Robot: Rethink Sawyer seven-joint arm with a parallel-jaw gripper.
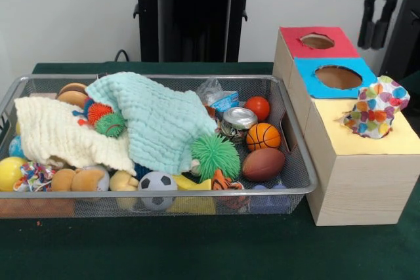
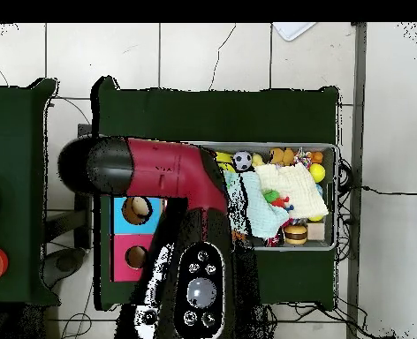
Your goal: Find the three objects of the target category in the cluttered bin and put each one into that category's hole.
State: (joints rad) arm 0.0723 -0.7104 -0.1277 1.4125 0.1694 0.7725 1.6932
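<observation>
The wire-mesh bin point(image 1: 298, 168) holds balls, toys and cloths; it also shows in the overhead view point(image 2: 329, 244). One spotted fabric piece point(image 1: 375, 108) stands bunched on the yellow-topped box point(image 1: 341, 141), over its hole, which it mostly hides. A second spotted, knotted piece point(image 1: 33, 176) lies at the bin's front left corner. A third is not clearly visible. My gripper point(image 1: 375, 23) hangs at the top right, above the boxes, toward their right side, open and empty. In the overhead view my arm point(image 2: 172, 172) hides the gripper and the yellow box.
A mint cloth point(image 1: 157, 119) and a cream cloth point(image 1: 59, 132) cover much of the bin's middle and left. The blue-topped box point(image 1: 308, 73) and red-topped box point(image 1: 292, 39) stand behind the yellow one. A can point(image 1: 237, 121), basketball point(image 1: 263, 136) and football point(image 1: 263, 164) lie at the bin's right.
</observation>
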